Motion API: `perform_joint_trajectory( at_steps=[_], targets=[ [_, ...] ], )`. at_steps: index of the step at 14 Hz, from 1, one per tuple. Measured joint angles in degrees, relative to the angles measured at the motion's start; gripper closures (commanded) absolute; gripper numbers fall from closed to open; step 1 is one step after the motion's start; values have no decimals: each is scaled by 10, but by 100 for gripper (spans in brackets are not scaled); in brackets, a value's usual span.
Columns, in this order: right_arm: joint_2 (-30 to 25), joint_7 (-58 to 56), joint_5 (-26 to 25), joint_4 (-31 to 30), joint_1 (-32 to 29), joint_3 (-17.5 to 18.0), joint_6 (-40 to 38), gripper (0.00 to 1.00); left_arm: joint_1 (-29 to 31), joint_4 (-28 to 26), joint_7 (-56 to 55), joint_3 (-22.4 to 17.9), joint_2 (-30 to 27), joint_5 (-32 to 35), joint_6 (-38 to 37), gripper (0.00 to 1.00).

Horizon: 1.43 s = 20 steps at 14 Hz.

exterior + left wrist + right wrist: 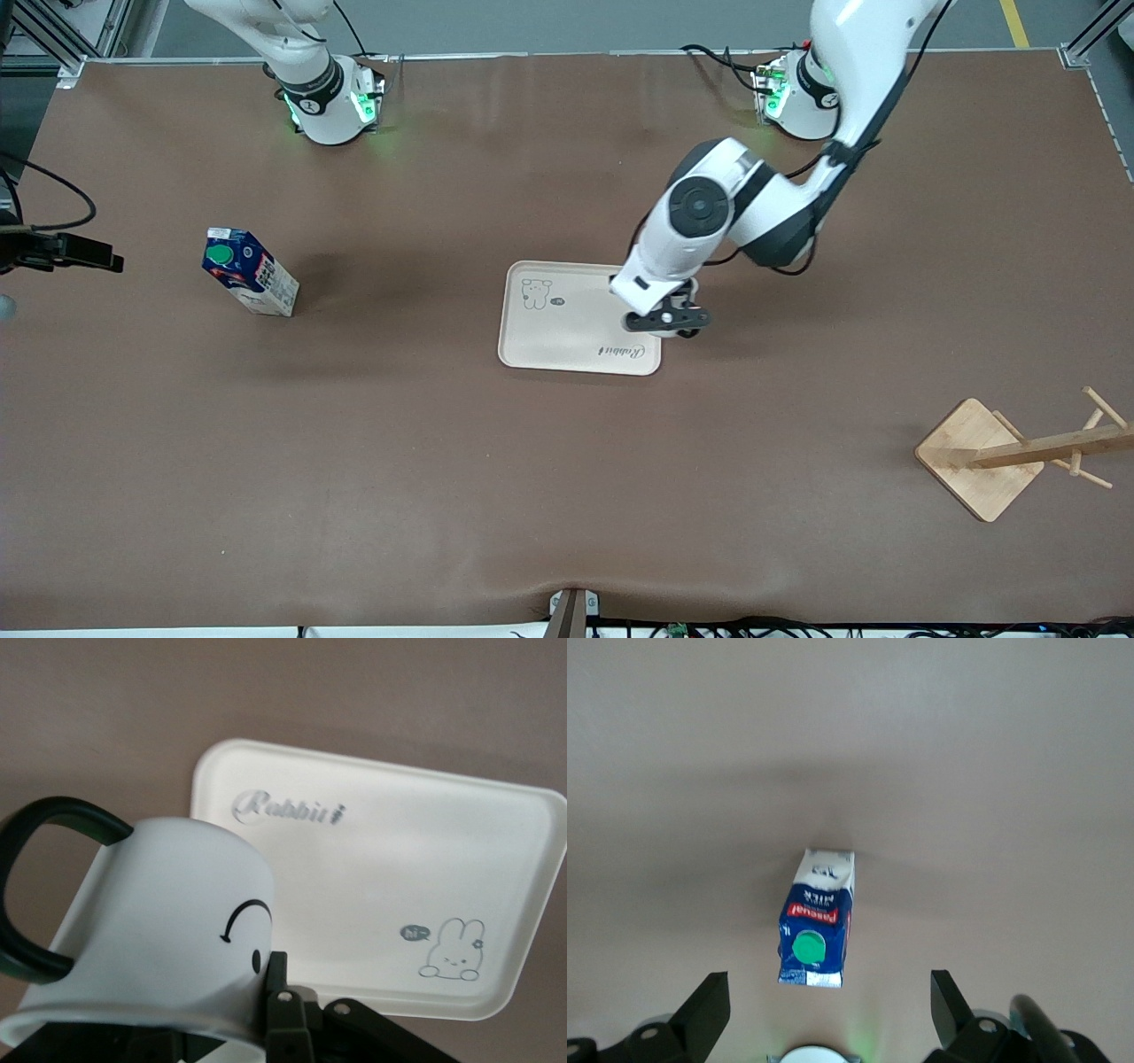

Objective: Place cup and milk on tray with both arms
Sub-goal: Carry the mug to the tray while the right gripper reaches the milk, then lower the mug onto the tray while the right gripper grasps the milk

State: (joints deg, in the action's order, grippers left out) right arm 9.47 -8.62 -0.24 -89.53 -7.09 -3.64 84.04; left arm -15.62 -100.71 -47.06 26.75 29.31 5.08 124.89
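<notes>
The cup (159,921), white with a black smiley and a black loop handle, fills the left wrist view. My left gripper (252,1014) is shut on its wall by the rim, with one finger (279,992) showing. In the front view the left gripper (666,321) hangs over the tray's (567,332) end toward the left arm, and the hand hides the cup. The tray (381,859) lies below the cup. The milk (251,272) stands toward the right arm's end. My right gripper (828,985) is open and high over the milk (818,917); it shows at the left edge of the front view.
A wooden rack (979,456) with a square base stands near the left arm's end, nearer to the front camera. My right gripper sticks in at the table's edge at the right arm's end.
</notes>
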Motion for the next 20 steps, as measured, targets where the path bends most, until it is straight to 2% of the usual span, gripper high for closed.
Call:
perform_joint_trajectory(
  at_steps=[4,10,12,13,14,15,16,20],
  targets=[
    [-11,1,0,-100,-7,0,50,0,-40,56,-23,-4,71,1,-37,100],
    [-64,19,6,-267,-5,6,170,0,-45,66,-23,-4,96,2,-67,100],
    [-70,35,11,-288,4,10,176,0,-46,66,-23,-4,99,2,-69,73],
    [-74,41,12,-294,12,11,176,0,-46,66,-23,-4,100,2,-70,63],
    [-77,46,12,-300,21,11,178,0,-46,66,-23,-4,101,3,-70,45],
    [-79,48,12,-308,28,12,185,0,-46,66,-23,-4,101,8,-70,12],
    [-79,48,11,-316,31,12,193,0,-46,67,-23,-4,101,16,-70,0],
    [-79,48,10,-349,30,8,225,0,-44,84,-23,-5,100,48,-74,0]
  ],
)
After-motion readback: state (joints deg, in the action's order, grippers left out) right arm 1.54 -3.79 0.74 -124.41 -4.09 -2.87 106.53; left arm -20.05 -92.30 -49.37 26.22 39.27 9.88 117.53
